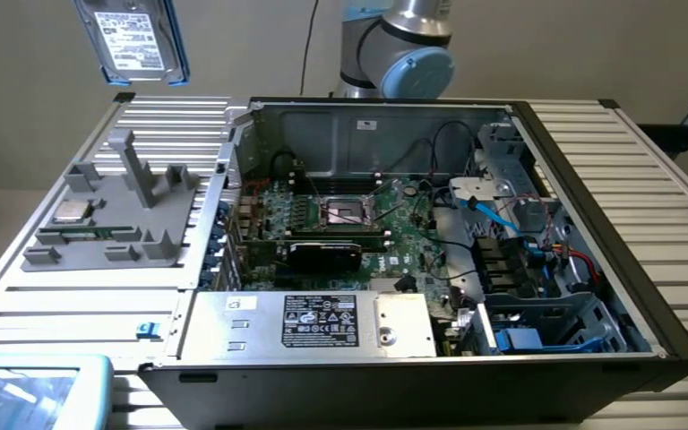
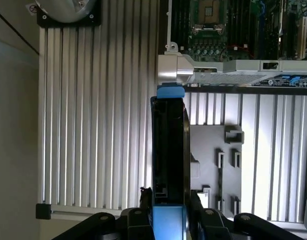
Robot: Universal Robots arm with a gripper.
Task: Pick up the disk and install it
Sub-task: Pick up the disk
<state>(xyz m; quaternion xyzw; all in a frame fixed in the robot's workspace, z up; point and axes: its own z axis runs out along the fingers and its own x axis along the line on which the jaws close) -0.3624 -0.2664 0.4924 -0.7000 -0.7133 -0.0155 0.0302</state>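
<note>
Exterior view: the disk [image 1: 139, 40] hangs in the upper left of the frame, clear of the counter [image 1: 81, 305], its white label's print too small to read. Wrist view: the tool [image 2: 168, 210] pinches the disk [image 2: 168, 150] edge-on by its blue carrier.

disk [image 1: 136, 40] | grey metal, white label, blue carrier frame | held aloft in jaws, upright
</note>
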